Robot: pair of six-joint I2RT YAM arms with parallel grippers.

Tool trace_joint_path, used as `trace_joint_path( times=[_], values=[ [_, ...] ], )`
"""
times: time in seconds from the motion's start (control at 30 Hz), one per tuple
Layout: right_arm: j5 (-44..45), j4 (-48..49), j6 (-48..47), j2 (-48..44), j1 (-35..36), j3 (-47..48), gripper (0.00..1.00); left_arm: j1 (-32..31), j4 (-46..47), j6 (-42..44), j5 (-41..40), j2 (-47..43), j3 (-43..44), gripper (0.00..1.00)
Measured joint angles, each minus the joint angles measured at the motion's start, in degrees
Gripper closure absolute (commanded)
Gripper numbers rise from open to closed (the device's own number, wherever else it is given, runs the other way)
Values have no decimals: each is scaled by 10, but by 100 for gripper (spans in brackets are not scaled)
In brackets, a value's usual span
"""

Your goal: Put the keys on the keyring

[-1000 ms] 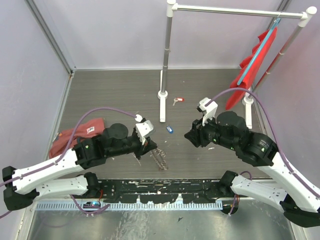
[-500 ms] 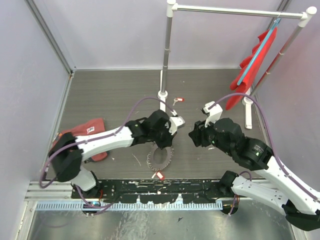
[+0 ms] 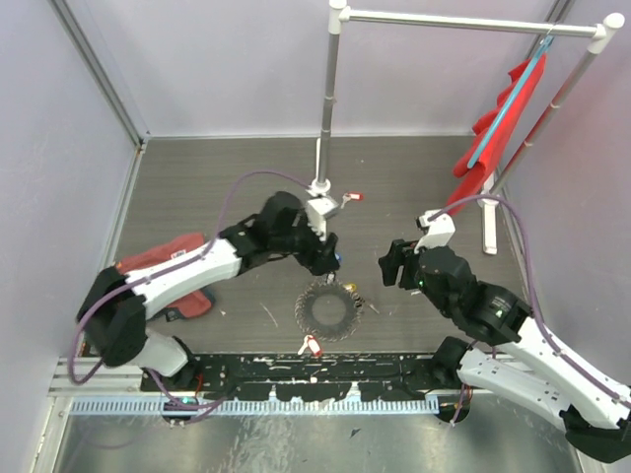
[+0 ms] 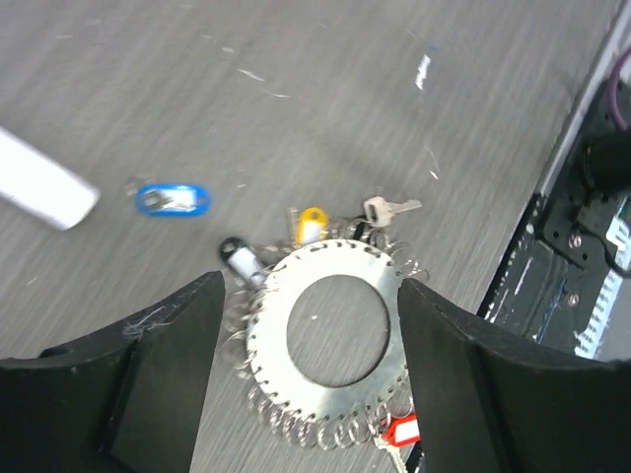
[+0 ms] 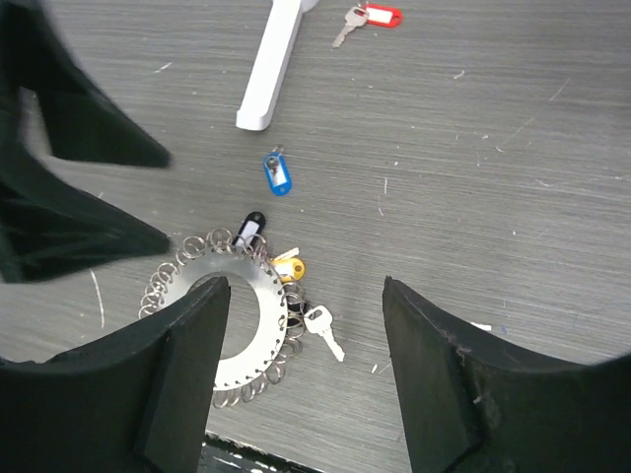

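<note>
Left gripper: my jaws stand apart, holding nothing.
Keyring: flat on the table, straight below my left gripper, framed between its two fingers, untouched.
Keys at the ring's rim: yellow tag, black tag, bare silver key, red tag.
Blue key: loose, near the ring but apart from it.
Right gripper: my jaws wide apart, empty; the keyring lies to its left, partly behind one finger.
Red key: well apart.
</note>
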Motion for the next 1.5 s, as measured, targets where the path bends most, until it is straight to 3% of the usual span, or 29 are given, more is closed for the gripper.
trace_joint_path(
  times=[0.1,0.23,0.5,0.9,1.23,1.5],
  values=[
    [10,13,17,20,0,-11,30,54,4,-29,3,-68,-38,14],
    [-9,33,26,55,0,-23,31,114,-11,-64,4,-118,-50,13],
    [-127,90,47,161,0,-48,37,207,-108,-92,-20,-162,-50,13],
    [-188,126,101,206,0,-103,53,211,-208,-85,-66,-170,-50,17],
    [-207,118,192,194,0,-186,37,209,-223,-85,-75,-117,-52,16],
    [-244,161,264,193,0,-246,39,208,-250,-40,-99,-103,-9,16]
  ],
)
